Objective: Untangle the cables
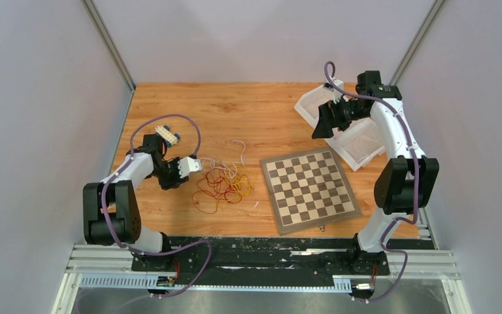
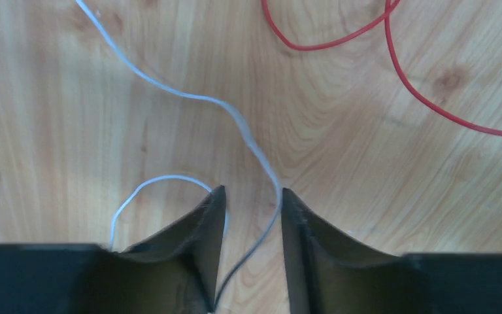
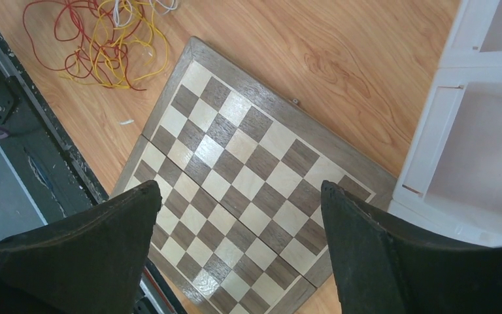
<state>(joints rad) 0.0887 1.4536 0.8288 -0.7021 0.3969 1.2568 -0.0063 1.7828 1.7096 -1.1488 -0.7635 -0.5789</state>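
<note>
Your left hand (image 1: 195,165) reaches low over the table (image 1: 235,104), jaws slightly parted astride a white strand (image 2: 235,118) that runs rightward into the cables (image 1: 222,183), a red-and-yellow tangle left of the chessboard (image 1: 310,190). Your right hand (image 1: 319,127) hangs high, released wide, beside white bins (image 1: 359,140).

Wide-spread tool (image 3: 240,188) over chessboard (image 3: 255,154), tangled cables (image 3: 108,42) top left

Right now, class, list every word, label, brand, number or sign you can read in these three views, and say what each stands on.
No text can be read in any view.
The chessboard has no letters or numbers on its border.
The white bins and the cables show no print.
</note>
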